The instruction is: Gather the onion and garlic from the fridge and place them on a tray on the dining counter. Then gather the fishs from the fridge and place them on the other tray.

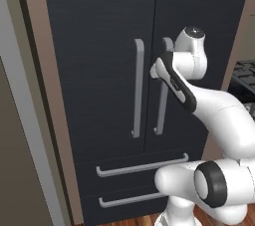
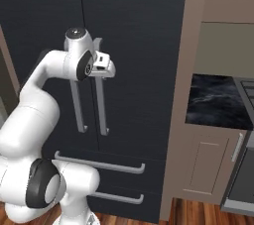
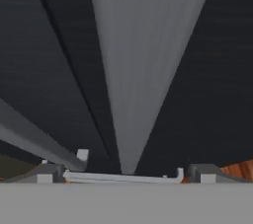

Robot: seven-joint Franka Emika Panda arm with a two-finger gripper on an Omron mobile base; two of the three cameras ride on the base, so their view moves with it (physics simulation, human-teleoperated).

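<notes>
The tall black fridge (image 1: 99,46) (image 2: 139,30) stands with both doors shut, so the onion, garlic and fishs are hidden. My gripper (image 1: 156,69) (image 2: 105,69) (image 3: 126,173) is up against the top of the right door's grey bar handle (image 1: 160,110) (image 2: 102,110) (image 3: 143,45). It is open. In the hand view the handle runs between the two widely spread fingertips (image 3: 44,174), with a gap on each side. The left door's handle (image 1: 137,90) (image 2: 77,110) hangs just beside it. The trays and the dining counter are out of view.
Two drawers with long grey handles (image 1: 142,165) (image 2: 99,162) sit below the doors. Right of the fridge, past a beige panel (image 2: 183,95), is a dark counter (image 2: 213,100) on beige cabinets. A wall (image 1: 20,120) closes the left side. The floor (image 2: 198,214) is wood.
</notes>
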